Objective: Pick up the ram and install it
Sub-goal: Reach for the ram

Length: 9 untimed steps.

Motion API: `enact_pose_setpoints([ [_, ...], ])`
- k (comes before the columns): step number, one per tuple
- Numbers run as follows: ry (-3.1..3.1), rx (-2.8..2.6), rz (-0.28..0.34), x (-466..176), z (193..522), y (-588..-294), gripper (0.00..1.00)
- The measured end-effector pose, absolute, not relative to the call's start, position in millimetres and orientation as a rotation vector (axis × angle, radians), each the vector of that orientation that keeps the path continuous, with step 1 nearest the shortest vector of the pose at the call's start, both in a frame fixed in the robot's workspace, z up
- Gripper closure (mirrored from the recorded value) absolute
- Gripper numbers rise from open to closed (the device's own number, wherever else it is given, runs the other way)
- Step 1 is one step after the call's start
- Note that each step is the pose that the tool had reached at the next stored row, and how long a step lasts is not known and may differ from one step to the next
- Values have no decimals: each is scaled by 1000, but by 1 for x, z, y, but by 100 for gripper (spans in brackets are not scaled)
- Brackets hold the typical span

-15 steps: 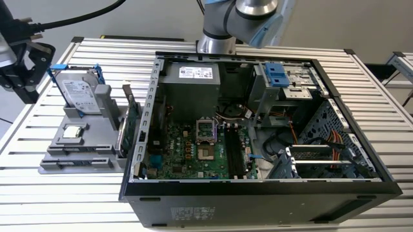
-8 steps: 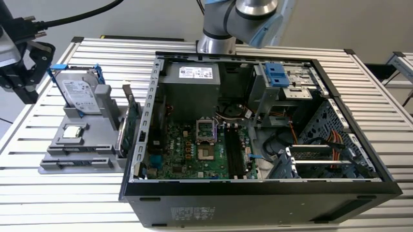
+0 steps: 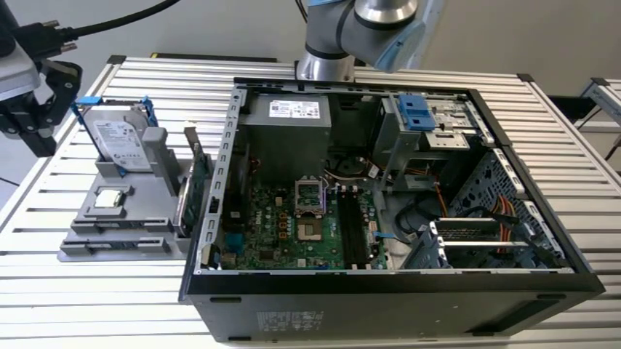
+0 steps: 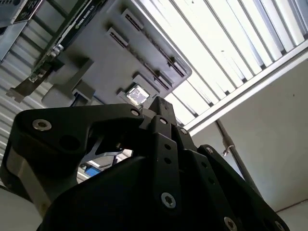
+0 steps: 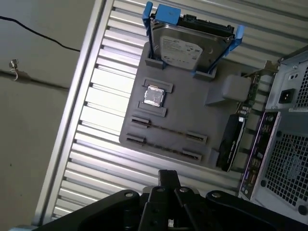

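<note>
Honestly, I can pick out the ram — the holder's (image 5: 192, 110) two long grooves (image 5: 166, 130) each hold a thin stick of it, so its spot, heading and long axis are known to me. My gripper (image 5: 168, 177) hangs over the tabletop (image 5: 106, 96) beside the holder, pressed together on nothing. Best, I judge: pinch mid-length, level.

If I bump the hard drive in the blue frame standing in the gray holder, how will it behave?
The hard drive looks metal-cased, so probably rigid and heavy for its size. It stands on edge, leaning, with only its lower end in the gray holder, so a push may tip it.
</note>
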<state>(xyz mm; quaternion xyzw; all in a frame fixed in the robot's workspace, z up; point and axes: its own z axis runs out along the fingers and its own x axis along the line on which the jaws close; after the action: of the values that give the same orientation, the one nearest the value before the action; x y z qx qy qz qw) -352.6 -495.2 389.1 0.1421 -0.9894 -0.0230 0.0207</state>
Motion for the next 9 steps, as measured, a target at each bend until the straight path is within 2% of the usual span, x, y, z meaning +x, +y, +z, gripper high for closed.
enact_pose_setpoints([
  [9, -3047, 556, -69, -353, 389, -495, 100],
])
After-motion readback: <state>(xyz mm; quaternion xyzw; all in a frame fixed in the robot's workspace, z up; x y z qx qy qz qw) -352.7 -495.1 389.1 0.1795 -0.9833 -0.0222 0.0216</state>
